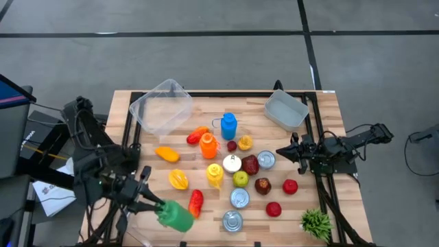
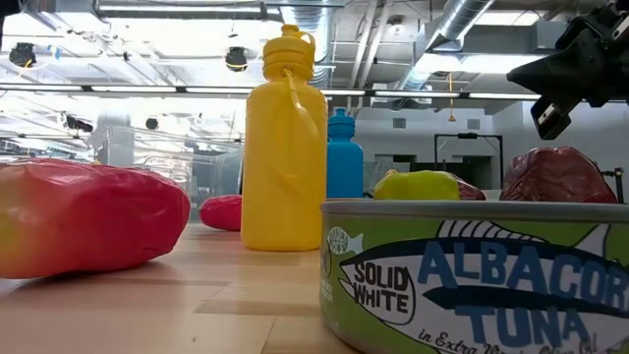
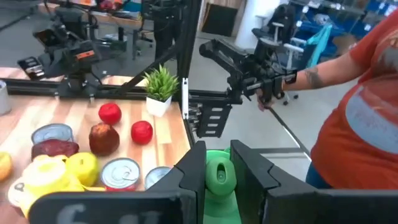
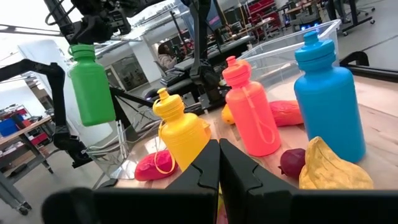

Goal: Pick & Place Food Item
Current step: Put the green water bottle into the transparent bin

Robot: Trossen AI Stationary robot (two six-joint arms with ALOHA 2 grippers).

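A green plastic bottle (image 1: pixel 178 217) hangs above the table's near left corner, with my left gripper (image 1: pixel 152 206) shut on it. The right wrist view shows the same bottle (image 4: pixel 91 87) clear of the table, cap up. My right gripper (image 1: pixel 280 151) is shut on nothing at the table's right side, pointing toward the group of food items and bottles in the middle. My left gripper pinches the green bottle at its cap and neck (image 3: pixel 219 176) between its two fingers (image 3: pixel 193 169). The fingers come at it nearly level, from the table's left. The bottle's body hangs below the fingers, roughly upright and lifted clear of the table.
In the middle stand blue (image 1: pixel 228 125), orange (image 1: pixel 208 145) and yellow (image 1: pixel 214 174) bottles among cans (image 1: pixel 239 198), red apples (image 1: pixel 274 208) and other toy food. A clear tub (image 1: pixel 162 106) and a grey bin (image 1: pixel 286 110) sit at the far edge. A small plant (image 1: pixel 316 223) is near right. A person (image 3: pixel 360 124) stands off the table's near side.
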